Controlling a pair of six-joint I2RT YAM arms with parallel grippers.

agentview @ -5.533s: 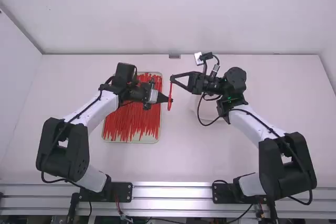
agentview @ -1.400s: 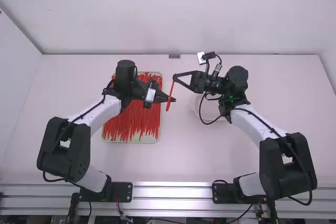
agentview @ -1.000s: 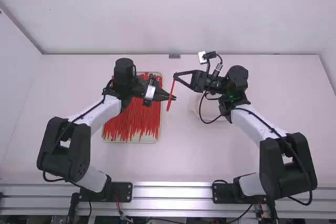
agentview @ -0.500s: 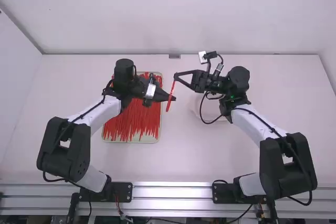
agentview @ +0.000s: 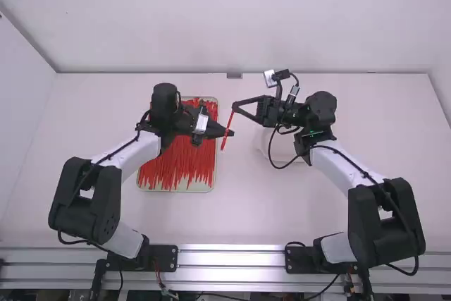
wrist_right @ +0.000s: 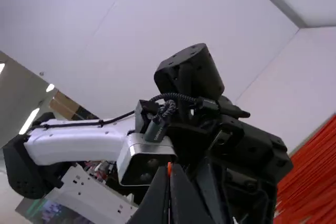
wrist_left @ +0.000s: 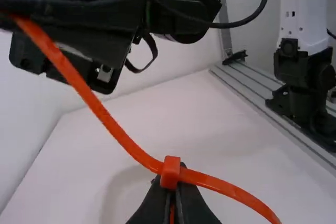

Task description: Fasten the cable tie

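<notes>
A red cable tie [agentview: 223, 142] hangs in the air between both grippers, right of the tray. My left gripper [agentview: 226, 132] is shut on the tie at its square head [wrist_left: 170, 171], its fingertips [wrist_left: 157, 203] pinched just below it. The strap [wrist_left: 100, 111] passes through the head and curves away to my right gripper [agentview: 234, 107], which is shut on the strap's far end. The tail [wrist_left: 247, 200] sticks out past the head. In the right wrist view my right gripper [wrist_right: 169, 182] is closed with a sliver of red between its tips, facing the left arm's wrist [wrist_right: 210, 124].
A flat tray [agentview: 176, 189] heaped with several loose red cable ties [agentview: 180, 156] lies under the left forearm. A loose black cable [agentview: 271, 153] hangs from the right wrist. Bare white table lies to the right and in front.
Since 5.5 s ago the tie has tilted, its upper end now at the right gripper's tips. In the last second both grippers shifted only slightly and kept their hold.
</notes>
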